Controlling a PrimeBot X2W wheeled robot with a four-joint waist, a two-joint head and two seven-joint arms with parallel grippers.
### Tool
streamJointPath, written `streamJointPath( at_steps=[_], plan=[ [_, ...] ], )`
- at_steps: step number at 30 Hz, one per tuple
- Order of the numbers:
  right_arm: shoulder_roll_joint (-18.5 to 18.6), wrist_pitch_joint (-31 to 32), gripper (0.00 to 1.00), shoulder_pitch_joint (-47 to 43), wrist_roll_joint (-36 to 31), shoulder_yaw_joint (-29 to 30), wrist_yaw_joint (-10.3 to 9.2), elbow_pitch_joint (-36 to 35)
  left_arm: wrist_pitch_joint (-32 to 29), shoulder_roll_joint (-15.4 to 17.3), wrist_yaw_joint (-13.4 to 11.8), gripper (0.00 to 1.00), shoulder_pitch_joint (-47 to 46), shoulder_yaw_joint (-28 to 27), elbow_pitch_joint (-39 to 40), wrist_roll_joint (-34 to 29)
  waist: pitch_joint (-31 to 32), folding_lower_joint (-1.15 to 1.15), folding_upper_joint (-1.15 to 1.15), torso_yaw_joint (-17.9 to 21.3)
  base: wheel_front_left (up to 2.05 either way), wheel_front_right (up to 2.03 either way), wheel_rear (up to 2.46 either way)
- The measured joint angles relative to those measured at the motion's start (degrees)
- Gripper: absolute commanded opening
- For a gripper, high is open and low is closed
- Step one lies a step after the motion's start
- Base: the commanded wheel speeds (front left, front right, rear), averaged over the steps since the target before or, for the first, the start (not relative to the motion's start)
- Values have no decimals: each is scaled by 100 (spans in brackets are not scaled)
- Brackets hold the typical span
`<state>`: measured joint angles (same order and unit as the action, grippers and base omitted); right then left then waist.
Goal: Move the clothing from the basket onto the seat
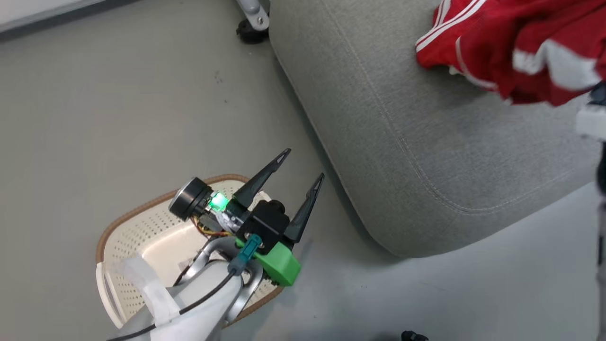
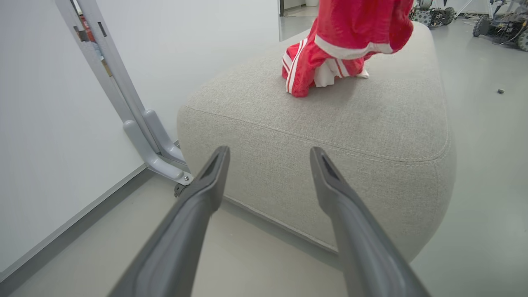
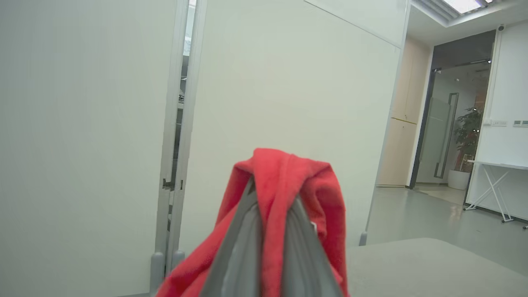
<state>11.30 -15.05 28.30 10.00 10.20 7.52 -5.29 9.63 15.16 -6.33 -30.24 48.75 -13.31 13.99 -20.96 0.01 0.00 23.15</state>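
Note:
Red clothing (image 1: 521, 52) with white stripes hangs over the grey seat (image 1: 402, 156), its lower part resting on the cushion. In the right wrist view my right gripper (image 3: 272, 194) is shut on the clothing (image 3: 284, 181), red fabric draped over both fingers. My left gripper (image 1: 303, 166) stands open above the cream basket (image 1: 142, 232) on the floor, left of the seat's corner, nothing between its fingers. In the left wrist view the left gripper (image 2: 268, 154) points at the seat (image 2: 330, 123), with the clothing (image 2: 330, 53) on top. The basket's visible floor holds no garment.
A grey metal partition leg with a castor (image 1: 253, 21) stands at the seat's far left corner. White wall panels (image 2: 62, 123) run along the left. Grey floor (image 1: 118, 118) spreads around the basket. Wheeled machines (image 2: 499, 24) sit far off.

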Motion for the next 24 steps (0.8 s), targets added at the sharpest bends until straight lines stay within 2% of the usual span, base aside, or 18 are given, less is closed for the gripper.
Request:
streamJointPath(
  at_steps=[3, 8, 13, 18, 24],
  plan=[
    [556, -1, 0, 852, 171, 165, 1, 244, -37, 33, 9, 100, -181, 119, 52, -164, -247, 0, 0, -183, 0, 0, 0],
    [1263, -1, 0, 1979, 267, 364, 1, 732, -51, 11, 86, 100, -453, 271, 188, -370, -673, 1, 0, -473, 0, 0, 0],
    [1662, -1, 0, 2571, 308, 486, 1, 1471, -22, -22, 113, 100, -643, 377, 212, -501, -1121, 1, 0, -786, 0, 0, 0],
    [1600, -1, 0, 2434, 105, 581, 1, 2532, 34, -77, 123, 100, -714, 480, 146, -576, -1505, 1, 0, -1049, 0, 0, 0],
    [1262, -1, 0, 1704, -365, 1272, 1, 3602, 158, -212, 119, 100, -713, 514, 0, -548, -1724, 1, 0, -1338, 0, 0, 0]
  ],
)
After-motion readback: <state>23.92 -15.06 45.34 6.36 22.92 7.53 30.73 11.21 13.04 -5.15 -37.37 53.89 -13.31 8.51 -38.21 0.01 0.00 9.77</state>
